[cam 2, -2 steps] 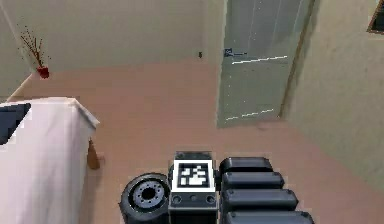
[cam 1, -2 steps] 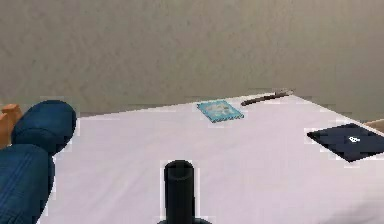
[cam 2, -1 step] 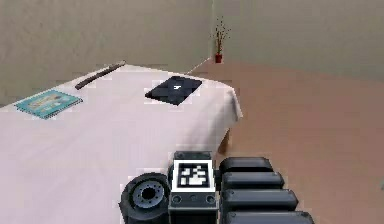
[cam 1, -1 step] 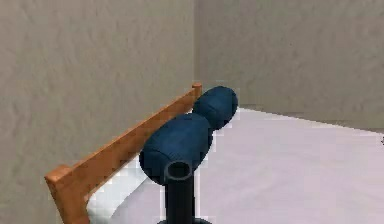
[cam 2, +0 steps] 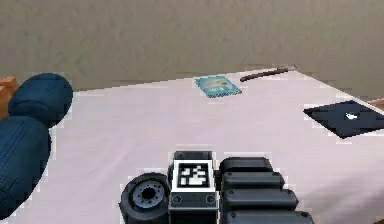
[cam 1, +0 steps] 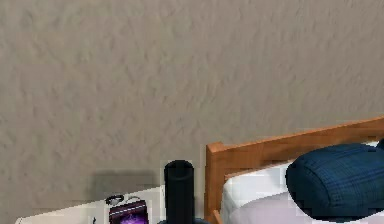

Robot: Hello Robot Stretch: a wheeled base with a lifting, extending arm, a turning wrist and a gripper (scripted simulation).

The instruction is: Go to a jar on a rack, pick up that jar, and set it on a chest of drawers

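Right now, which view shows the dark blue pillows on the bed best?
The arm side view: it shows two dark blue pillows side by side on the bed. The forward view shows one pillow, cut at the edge.

Soft, even light.
The bed (cam 2: 180, 130) is lit evenly across its pale cover; the blue pillows (cam 2: 40, 100) at its head are shaded underneath, and a faint grey shadow is cast on the wall (cam 1: 118, 186) beside its headboard (cam 1: 290, 148).

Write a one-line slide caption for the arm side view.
Bed with two dark blue pillows, a teal book, a thin dark stick and a flat black device on top.
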